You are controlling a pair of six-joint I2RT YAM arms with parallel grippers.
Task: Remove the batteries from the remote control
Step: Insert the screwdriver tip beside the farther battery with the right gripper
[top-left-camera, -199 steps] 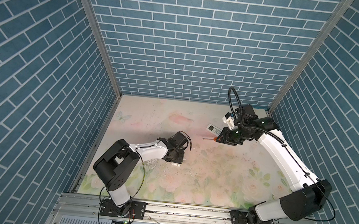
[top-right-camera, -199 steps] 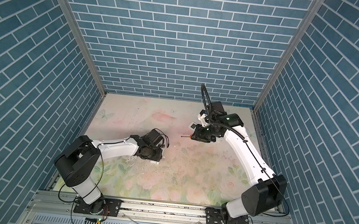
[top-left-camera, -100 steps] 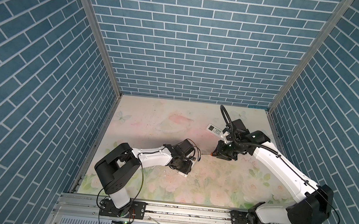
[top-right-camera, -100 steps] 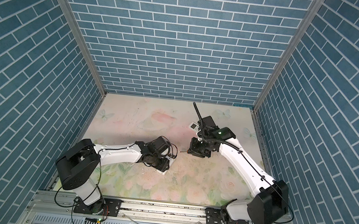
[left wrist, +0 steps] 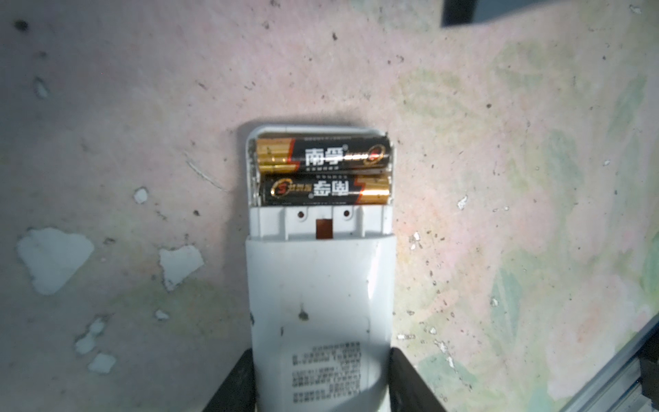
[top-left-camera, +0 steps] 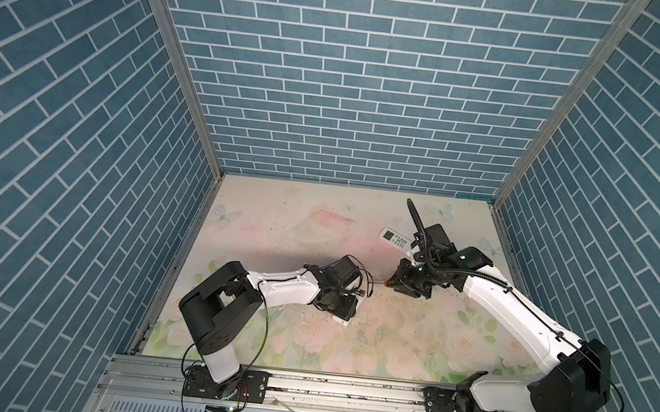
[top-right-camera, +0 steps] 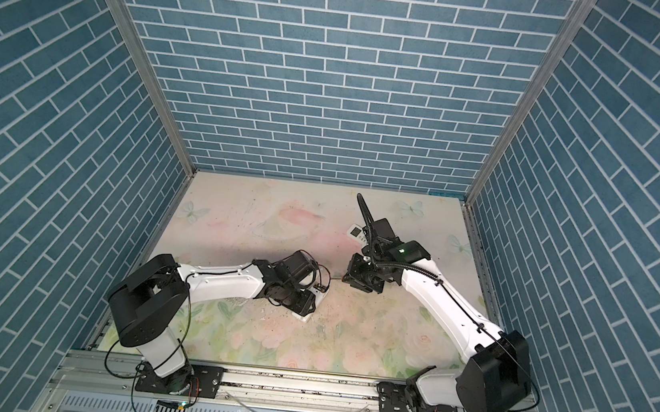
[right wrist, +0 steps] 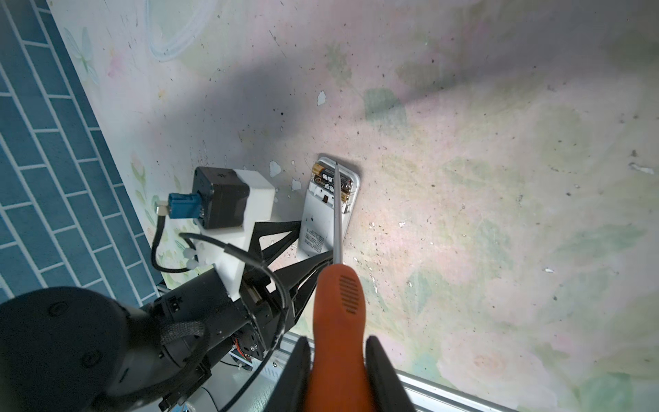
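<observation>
The batteries (left wrist: 322, 157), two black-and-gold cells, lie side by side in the open bay at one end of the remote (left wrist: 321, 285), heads opposed, neither lifted. The remote lies back-up near the middle of the mat (top-left-camera: 277, 218), a little toward 6 o'clock. My left gripper (left wrist: 319, 353) pinches its other end across the width. At about 2 o'clock from it my right gripper (right wrist: 337, 342) is clamped on the handle of the screwdriver (right wrist: 338, 296), the shaft aimed at the bay. I see three risks. The blade could skid off a round cell and gouge the casing. A pry could swing the remote, since I grip only its far end. A freed cell could spring out and roll off. The left wrist view shows both cells sharply and the blurred blade tip at its top right edge, clear of the bay. The right wrist view shows the shaft crossing the bay with its tip at the bay's end wall, but it does not touch. Only the top views show a second remote (top-left-camera: 394, 237) at 1 o'clock; there the cells are too small to see.
</observation>
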